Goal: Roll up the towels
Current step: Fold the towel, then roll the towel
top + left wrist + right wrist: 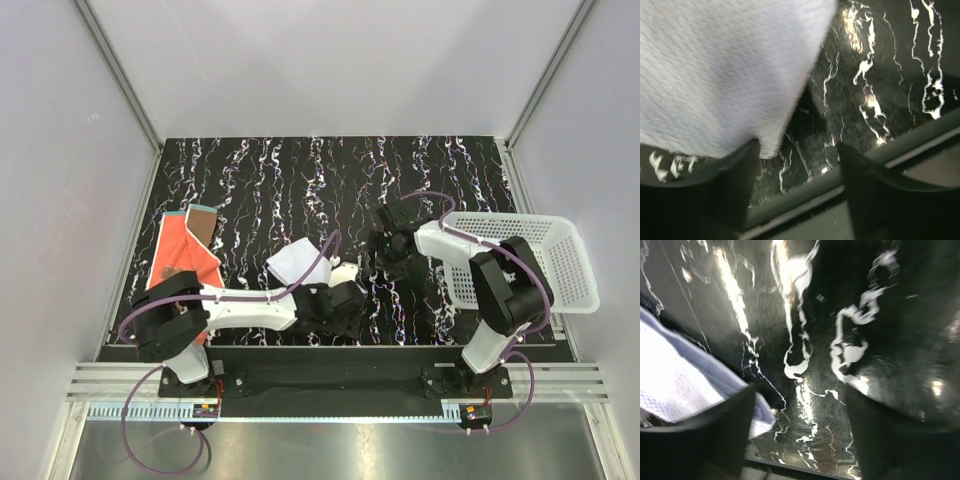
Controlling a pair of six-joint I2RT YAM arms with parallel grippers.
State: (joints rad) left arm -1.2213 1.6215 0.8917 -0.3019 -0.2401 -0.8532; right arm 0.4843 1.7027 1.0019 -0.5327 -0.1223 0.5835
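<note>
The white towel (298, 262) lies on the black marbled mat near the front middle. Its cloth fills the upper left of the left wrist view (715, 70), and one corner hangs just by my left finger (735, 185). My left gripper (347, 298) (797, 175) is open, low over the mat at the towel's right end, holding nothing. My right gripper (380, 265) (800, 425) is open just right of the towel, whose edge (675, 385) reaches its left finger. The orange towel (183, 258) lies flat at the far left, with a brownish corner folded over at the back.
A white perforated basket (545, 258) stands at the right edge beside the right arm. The mat's front edge and a dark rail (880, 155) run just below my left gripper. Grey walls enclose the table on three sides.
</note>
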